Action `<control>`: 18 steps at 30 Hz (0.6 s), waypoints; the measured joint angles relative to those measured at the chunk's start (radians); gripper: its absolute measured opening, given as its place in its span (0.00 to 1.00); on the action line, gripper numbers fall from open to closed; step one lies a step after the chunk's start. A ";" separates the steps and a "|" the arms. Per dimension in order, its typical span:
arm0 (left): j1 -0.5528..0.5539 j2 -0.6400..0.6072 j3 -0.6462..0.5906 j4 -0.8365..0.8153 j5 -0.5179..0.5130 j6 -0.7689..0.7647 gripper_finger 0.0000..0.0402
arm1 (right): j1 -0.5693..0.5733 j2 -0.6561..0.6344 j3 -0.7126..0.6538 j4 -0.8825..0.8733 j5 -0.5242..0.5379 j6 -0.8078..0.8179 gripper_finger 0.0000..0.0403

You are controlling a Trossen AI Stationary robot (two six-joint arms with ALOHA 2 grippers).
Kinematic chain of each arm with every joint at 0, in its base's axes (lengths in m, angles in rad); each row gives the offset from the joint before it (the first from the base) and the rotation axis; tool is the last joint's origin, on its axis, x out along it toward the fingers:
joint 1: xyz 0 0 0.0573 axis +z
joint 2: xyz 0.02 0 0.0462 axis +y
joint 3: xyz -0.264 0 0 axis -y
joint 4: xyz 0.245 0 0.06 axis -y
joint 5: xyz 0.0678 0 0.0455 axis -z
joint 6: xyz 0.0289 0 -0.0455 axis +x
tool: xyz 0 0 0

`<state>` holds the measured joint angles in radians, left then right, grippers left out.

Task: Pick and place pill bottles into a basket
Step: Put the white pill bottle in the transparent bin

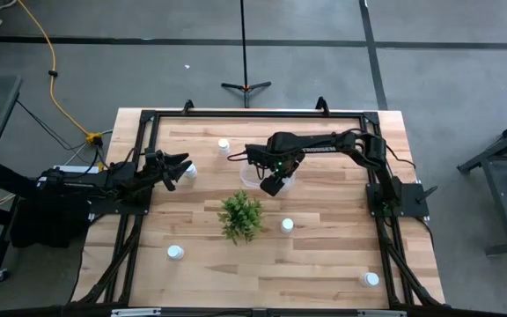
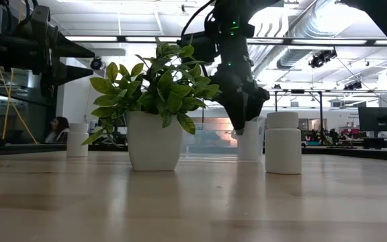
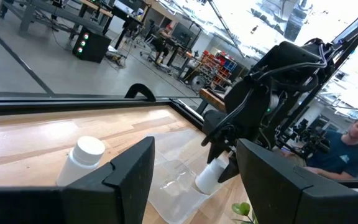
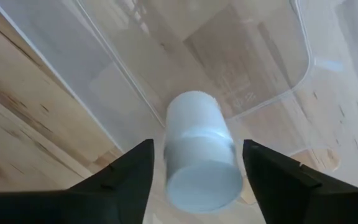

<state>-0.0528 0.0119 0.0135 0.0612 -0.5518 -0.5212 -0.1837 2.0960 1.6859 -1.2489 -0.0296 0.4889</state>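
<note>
Right now the right end effector (image 1: pixel 274 184) hangs over the basket (image 1: pixel 252 175), a clear, see-through plastic bin with rounded corners that sits on the bench (image 1: pixel 324 264) just behind the green plant (image 1: pixel 240 216). In the right wrist view a pill bottle (image 4: pixel 201 152) lies between the two dark fingers (image 4: pixel 120 180), directly above the bin's open mouth. It is a small, plain white cylinder with a white cap, far smaller than the bin. Slim gaps show between the bottle and each finger, so the jaws stand a little wider than the bottle; they are opening to let it go. The left wrist view shows the same bottle (image 3: pixel 213 174) under the right arm, over the bin.

Elsewhere, the left end effector (image 1: pixel 176 169) waits at the bench's left side, its fingers (image 3: pixel 126 171) apart and holding nothing, with one white bottle (image 1: pixel 190 171) just beside it. More bottles stand upright on the wood: one (image 1: pixel 224 145) near the far edge, one (image 1: pixel 287 225) just right of the plant, one (image 1: pixel 175 253) toward the near left, and one (image 1: pixel 371 279) at the near right corner.
</note>
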 joint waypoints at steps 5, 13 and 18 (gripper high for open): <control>0.000 0.000 0.000 0.000 0.000 0.000 0.65 | 0.000 0.000 0.000 0.000 0.002 0.000 0.64; 0.000 0.000 0.000 0.000 0.000 0.000 0.65 | -0.001 0.000 0.000 -0.003 0.004 0.000 0.64; 0.000 0.000 0.000 0.000 0.000 0.000 0.65 | -0.002 0.000 0.000 -0.003 0.002 0.002 0.64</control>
<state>-0.0525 0.0119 0.0139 0.0612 -0.5514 -0.5209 -0.1852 2.0960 1.6863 -1.2515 -0.0275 0.4911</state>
